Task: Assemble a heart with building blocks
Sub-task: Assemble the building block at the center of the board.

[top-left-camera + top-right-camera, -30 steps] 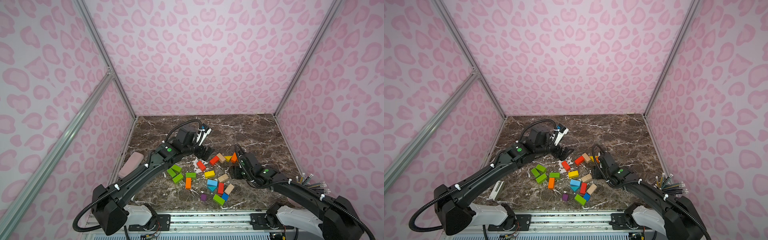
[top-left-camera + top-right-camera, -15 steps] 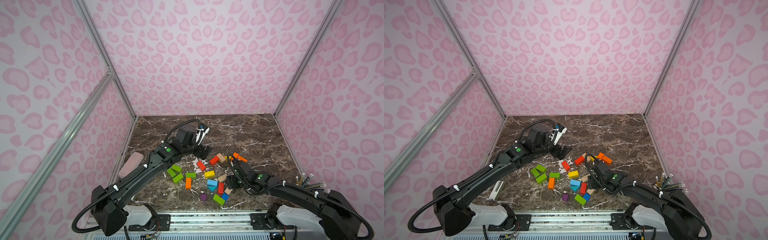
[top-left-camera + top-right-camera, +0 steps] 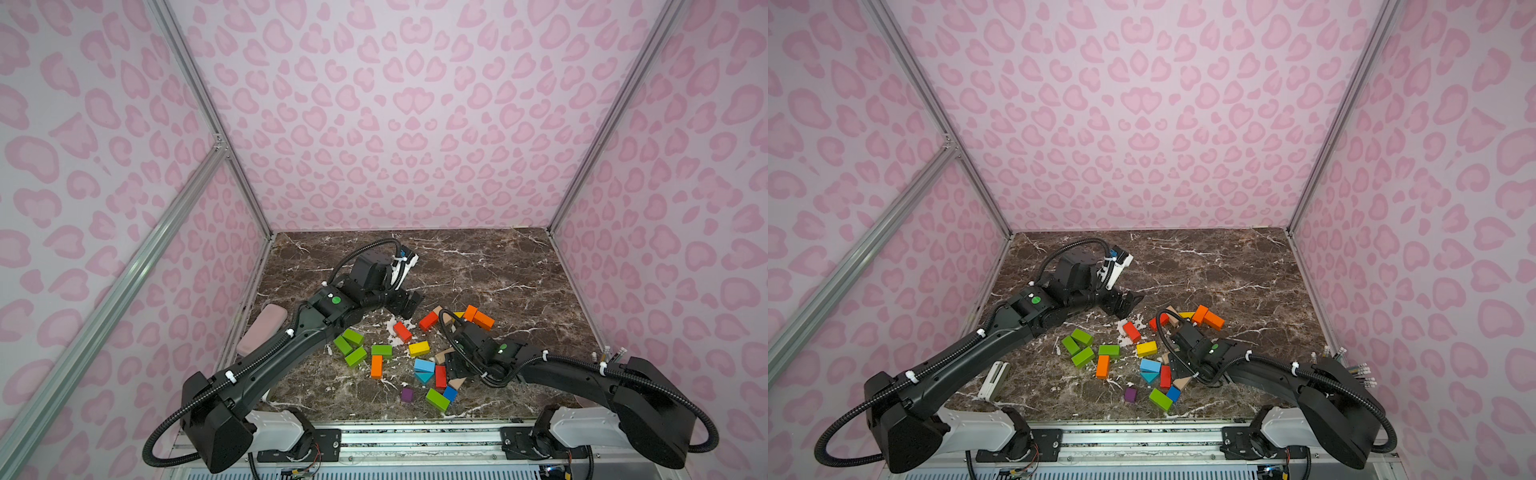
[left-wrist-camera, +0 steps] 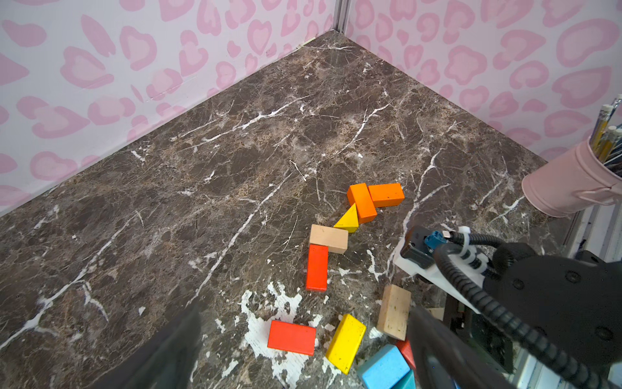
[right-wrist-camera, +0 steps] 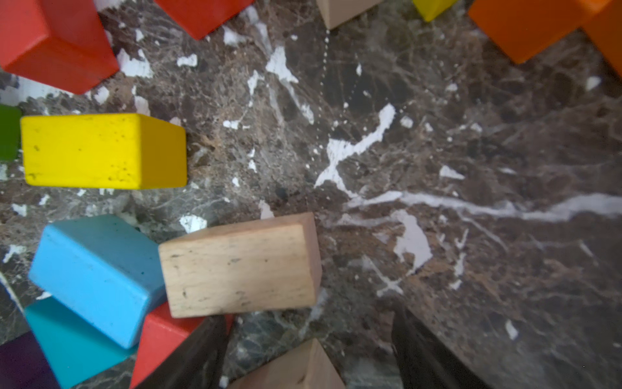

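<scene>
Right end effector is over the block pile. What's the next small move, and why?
Probably lower the right end effector straight down and close on a plain tan wooden brick: the jaws stand open with that brick lying between them. Another plain tan wooden brick lies just outside them, so keep clear of it.

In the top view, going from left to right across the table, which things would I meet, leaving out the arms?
Pink oblong object → three green bricks → lone orange brick → yellow brick → pair of orange bricks.
</scene>
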Robot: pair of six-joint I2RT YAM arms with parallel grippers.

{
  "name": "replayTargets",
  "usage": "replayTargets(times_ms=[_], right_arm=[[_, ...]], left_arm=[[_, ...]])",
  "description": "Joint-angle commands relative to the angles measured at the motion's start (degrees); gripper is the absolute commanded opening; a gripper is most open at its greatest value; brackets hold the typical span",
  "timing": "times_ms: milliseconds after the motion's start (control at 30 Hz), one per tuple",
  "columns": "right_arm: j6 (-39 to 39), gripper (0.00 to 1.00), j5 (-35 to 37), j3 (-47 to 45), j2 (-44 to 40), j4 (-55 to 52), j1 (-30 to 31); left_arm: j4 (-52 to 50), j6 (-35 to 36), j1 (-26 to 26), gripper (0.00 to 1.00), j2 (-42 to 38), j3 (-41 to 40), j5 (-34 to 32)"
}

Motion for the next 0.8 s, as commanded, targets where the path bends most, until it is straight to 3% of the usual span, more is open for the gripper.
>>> replayTargets(times_ms=[0, 233, 533, 767], right_arm=[[-0.4, 0.80, 2.0, 1.9, 1.5, 1.9, 0.1], [-2.9, 0.73, 3.1, 4.9, 4.8, 2.3, -0.6], [-9.3, 0.55, -3.4, 4.0, 5.0, 4.0, -0.9], [-11.9, 0.49, -3.1, 4.8, 7.0, 3.8, -1.0]], left_arm=[[2.3, 0.1, 0.0, 0.98, 0.0, 0.0, -0.1], [2.3, 0.1, 0.1, 0.98, 0.2, -0.1, 0.0], [2.1, 0.2, 0.0, 0.99, 0.6, -0.1, 0.2], [2.0, 0.3, 0.0, 0.99, 0.8, -0.1, 0.3]])
